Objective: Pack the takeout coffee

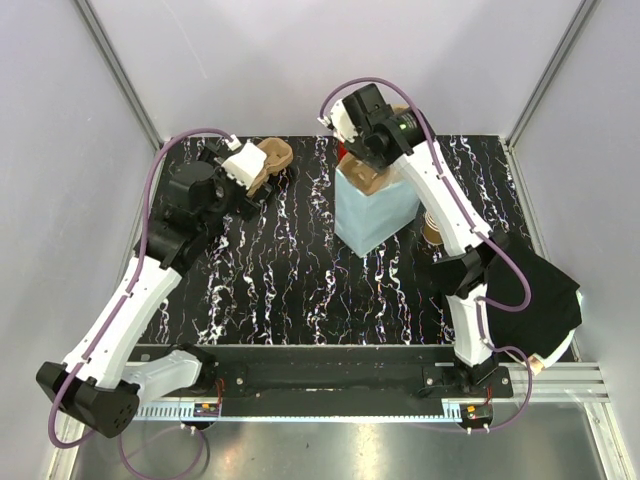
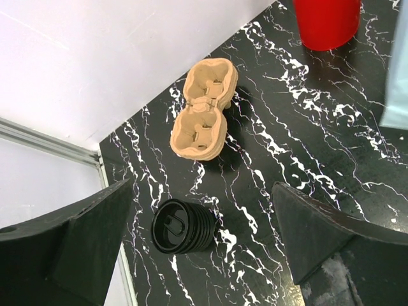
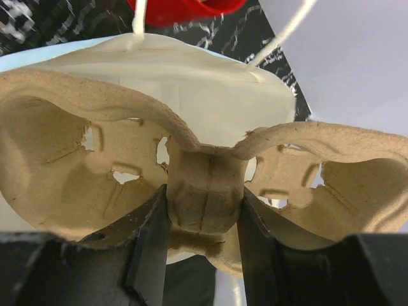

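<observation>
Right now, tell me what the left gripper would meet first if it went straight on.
Probably the back wall, some way ahead of the left gripper; depth is unclear.

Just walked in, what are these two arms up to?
The right gripper is clamped on the middle of a pulp cup carrier and holds it over the open mouth of the pale blue paper bag. The left gripper is open and empty. It hovers near the table's back-left corner, above a second carrier and a stack of black lids.
</observation>
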{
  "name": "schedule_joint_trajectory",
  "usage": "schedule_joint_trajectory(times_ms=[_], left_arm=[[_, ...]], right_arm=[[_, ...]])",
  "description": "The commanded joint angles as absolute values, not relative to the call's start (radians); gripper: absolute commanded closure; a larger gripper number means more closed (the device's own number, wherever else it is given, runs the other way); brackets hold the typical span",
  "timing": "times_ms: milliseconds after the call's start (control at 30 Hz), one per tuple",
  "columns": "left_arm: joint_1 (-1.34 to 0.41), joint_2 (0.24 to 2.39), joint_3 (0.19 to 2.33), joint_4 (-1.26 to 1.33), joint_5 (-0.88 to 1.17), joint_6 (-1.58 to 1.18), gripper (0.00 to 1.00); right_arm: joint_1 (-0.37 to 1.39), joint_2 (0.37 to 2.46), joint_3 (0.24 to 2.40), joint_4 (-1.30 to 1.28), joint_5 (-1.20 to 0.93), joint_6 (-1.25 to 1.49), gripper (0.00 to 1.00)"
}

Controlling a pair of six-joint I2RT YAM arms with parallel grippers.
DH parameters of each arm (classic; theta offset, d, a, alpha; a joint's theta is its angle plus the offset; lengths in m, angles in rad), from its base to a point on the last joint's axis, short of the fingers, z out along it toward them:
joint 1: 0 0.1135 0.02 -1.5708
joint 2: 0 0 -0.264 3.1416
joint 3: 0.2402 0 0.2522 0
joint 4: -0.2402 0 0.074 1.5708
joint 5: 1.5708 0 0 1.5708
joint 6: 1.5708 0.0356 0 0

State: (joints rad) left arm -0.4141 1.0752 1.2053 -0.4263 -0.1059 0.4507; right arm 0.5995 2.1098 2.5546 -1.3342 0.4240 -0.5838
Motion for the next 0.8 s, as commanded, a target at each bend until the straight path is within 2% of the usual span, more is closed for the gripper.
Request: schedule_joint_trajectory(times_ms=[0,333,767], left_arm=[[-0.41,1.043,1.2,-0.411,-0.081,0.434,0.01],[-0.41,1.039,1.209,-0.42,-0.074,0.43,0.01],[-0.41,1.058,1.21,-0.41,-0.055,0.419,0.01]], right_arm=[[0.638,2.105,2.599,-1.516,0.382,-0.482,0.58],[0.672,2.112,2.597,-1.546,0.318,-0.442,0.57],[0.615,2.126,2.579,-1.577,0.175,-0.445,0.58]])
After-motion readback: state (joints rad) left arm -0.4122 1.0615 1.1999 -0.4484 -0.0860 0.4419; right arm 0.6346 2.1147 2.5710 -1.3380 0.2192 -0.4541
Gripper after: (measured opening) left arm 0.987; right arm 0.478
